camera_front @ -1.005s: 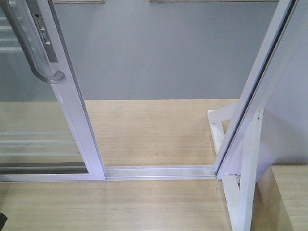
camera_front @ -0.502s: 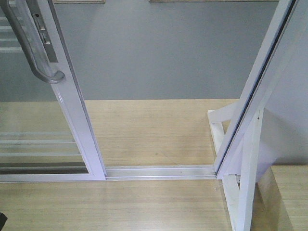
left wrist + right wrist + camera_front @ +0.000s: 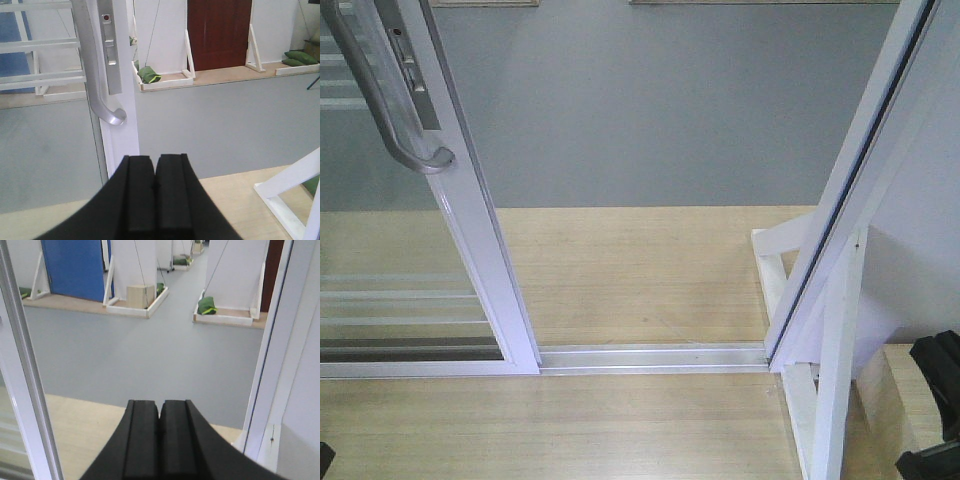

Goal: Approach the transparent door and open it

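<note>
Looking past my left gripper [image 3: 155, 170], whose pads are pressed flat together with nothing between them, I see the transparent door [image 3: 470, 215] standing ahead and a little to the left of it, its curved silver handle [image 3: 95, 75] and lock plate [image 3: 109, 47] higher than my fingertips and apart from them. My right gripper [image 3: 160, 412] is clenched on nothing too, pointing through the gap with the fixed jamb [image 3: 272, 350] off to its right. The panel already stands well clear of that jamb along the floor track [image 3: 650, 355], so I judge the opening is largely made; if more travel is wanted, I should part the left pads first, rise to the straight run of the handle above its hooked end, close around it squarely, then pull along the track leftward, not toward me, so the panel does not bind. Compared with a second ago, the door and handle sit where they were, but a black part of my right arm [image 3: 940, 375] now shows at the lower right of the front view, where only a wooden block and wall showed.
</note>
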Controlling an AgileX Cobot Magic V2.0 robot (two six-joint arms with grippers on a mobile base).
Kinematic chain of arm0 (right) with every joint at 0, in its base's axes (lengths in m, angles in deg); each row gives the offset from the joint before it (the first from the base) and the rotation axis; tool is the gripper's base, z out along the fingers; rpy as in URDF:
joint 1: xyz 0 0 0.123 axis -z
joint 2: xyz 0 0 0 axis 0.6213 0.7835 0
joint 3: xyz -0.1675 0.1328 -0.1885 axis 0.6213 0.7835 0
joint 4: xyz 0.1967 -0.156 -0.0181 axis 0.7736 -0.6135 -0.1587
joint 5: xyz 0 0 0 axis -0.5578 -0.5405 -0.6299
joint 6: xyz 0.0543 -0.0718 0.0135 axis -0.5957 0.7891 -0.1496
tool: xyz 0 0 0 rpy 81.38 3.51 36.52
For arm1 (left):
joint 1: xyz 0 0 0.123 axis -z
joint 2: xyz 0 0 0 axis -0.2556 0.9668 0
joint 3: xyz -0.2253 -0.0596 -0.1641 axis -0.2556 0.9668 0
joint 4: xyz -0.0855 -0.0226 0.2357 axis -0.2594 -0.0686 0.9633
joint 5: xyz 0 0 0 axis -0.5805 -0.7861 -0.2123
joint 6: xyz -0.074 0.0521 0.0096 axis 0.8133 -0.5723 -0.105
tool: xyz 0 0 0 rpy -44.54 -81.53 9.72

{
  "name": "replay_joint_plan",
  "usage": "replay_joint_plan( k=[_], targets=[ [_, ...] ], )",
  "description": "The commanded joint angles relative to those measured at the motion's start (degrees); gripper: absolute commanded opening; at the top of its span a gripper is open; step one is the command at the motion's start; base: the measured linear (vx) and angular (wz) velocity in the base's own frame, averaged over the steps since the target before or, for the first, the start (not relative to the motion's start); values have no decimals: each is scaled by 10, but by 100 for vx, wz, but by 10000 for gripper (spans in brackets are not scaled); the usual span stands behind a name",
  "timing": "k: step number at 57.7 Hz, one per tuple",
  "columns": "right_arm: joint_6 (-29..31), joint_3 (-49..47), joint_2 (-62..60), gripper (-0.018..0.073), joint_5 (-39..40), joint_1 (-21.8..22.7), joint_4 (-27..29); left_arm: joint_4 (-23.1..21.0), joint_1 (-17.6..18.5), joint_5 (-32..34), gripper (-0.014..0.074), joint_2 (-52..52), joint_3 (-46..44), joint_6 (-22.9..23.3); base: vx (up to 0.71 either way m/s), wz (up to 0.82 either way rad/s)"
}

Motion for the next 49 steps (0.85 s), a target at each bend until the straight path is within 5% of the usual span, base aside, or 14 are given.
replay_joint_plan(
  k=[1, 49],
  targets=[
    [4, 8, -18, 0, 55, 3, -4, -2, -2, 48, -6, -7, 16, 5, 0, 0],
    [4, 8, -16, 0, 53, 3, -5, -2, -2, 48, -6, -7, 16, 5, 0, 0]
  ],
)
